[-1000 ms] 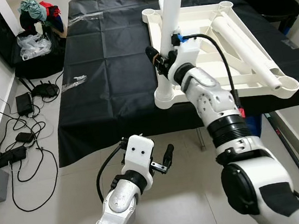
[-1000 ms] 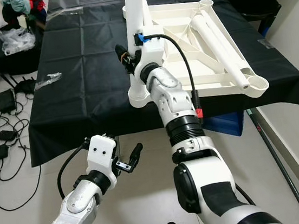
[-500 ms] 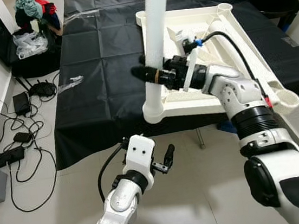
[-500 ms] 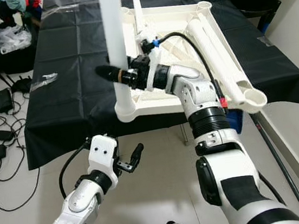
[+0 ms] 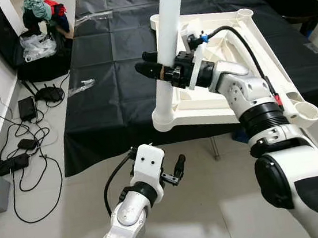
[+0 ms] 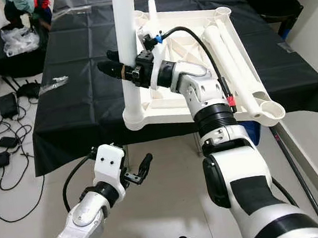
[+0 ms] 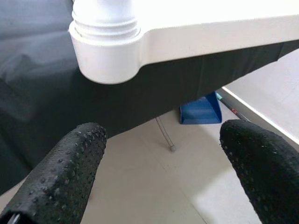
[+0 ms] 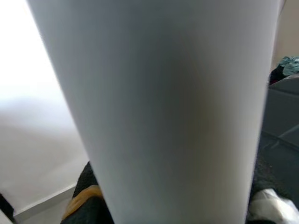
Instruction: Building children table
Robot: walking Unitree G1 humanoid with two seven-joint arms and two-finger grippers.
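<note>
White plastic leg (image 5: pixel 168 42) now stands upright in the near corner socket of the upturned tabletop (image 5: pixel 253 32) on the black-draped counter (image 5: pixel 110 55). Your right end effector (image 5: pixel 156 71) has swung round from the near side and clasps the leg mid-height, so threading seems underway. Your left end effector (image 7: pixel 159 177) hangs open below the counter edge, idle.

Smooth white plastic leg (image 5: pixel 166 48); matt black cloth (image 5: pixel 107 73).
</note>
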